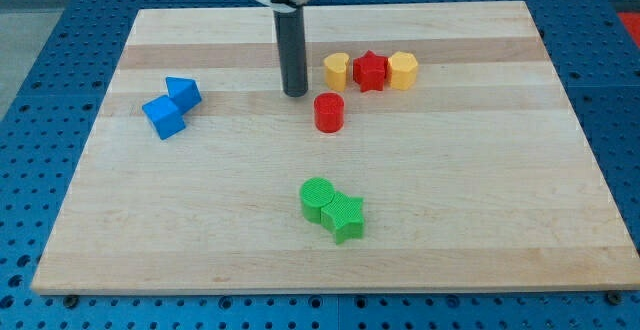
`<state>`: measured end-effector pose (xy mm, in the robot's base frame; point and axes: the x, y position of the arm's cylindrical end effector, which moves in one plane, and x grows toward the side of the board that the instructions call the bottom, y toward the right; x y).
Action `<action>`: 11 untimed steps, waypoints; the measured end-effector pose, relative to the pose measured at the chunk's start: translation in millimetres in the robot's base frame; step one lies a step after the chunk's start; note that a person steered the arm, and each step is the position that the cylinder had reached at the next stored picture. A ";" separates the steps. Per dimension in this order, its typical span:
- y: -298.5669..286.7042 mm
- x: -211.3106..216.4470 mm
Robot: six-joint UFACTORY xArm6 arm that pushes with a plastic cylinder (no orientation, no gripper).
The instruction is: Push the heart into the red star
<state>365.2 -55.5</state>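
A yellow heart (336, 70) sits near the view's top centre, just to the left of the red star (370, 71). A yellow hexagon (402, 71) touches the star's right side, so the three form a row. My tip (295, 92) rests on the board to the left of the heart, a short gap away, and up-left of a red cylinder (329, 112).
Two blue blocks, a cube (163, 117) and an angular one (184, 93), touch at the view's left. A green cylinder (318, 198) and green star (345, 217) touch at the bottom centre. The wooden board (500, 170) lies on a blue perforated table.
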 end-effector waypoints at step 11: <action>24.9 -28.8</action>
